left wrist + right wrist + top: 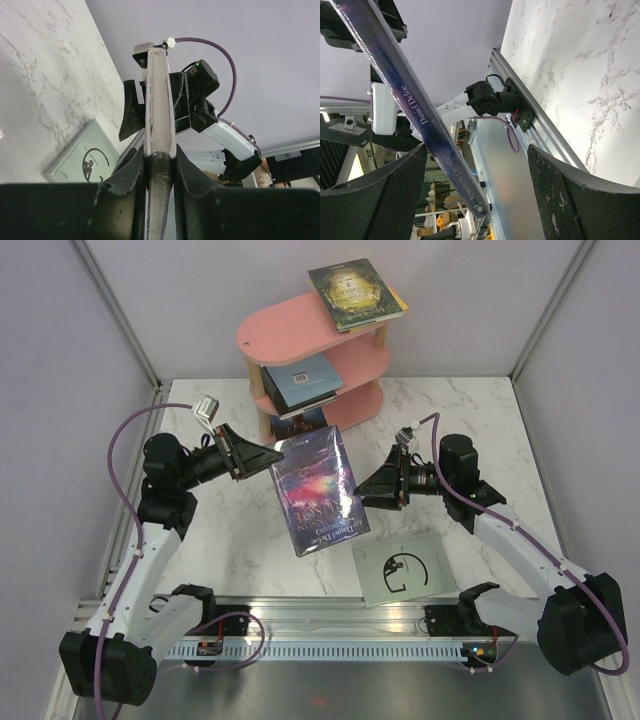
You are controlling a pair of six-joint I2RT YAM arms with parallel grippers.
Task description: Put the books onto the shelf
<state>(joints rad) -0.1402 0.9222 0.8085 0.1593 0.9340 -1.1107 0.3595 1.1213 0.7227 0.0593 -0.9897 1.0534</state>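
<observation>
Pale grey-green paperback (403, 570), flat on marble tabletop (240, 530), 5 o'clock. Purple galaxy-cover paperback (318, 490), centre, aloft, clenched by left fingers (127, 180) at 9 o'clock edge; right fingers (395, 185) released, straddling 3 o'clock edge. Pink three-tier wooden-post shelf (285, 325), 12 o'clock.

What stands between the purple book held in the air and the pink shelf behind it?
Nothing visible does. The purple book, clamped by the left gripper, hangs just in front of the shelf with open space between. The top board carries a green-gold book at its right end; its left part is free.
</observation>
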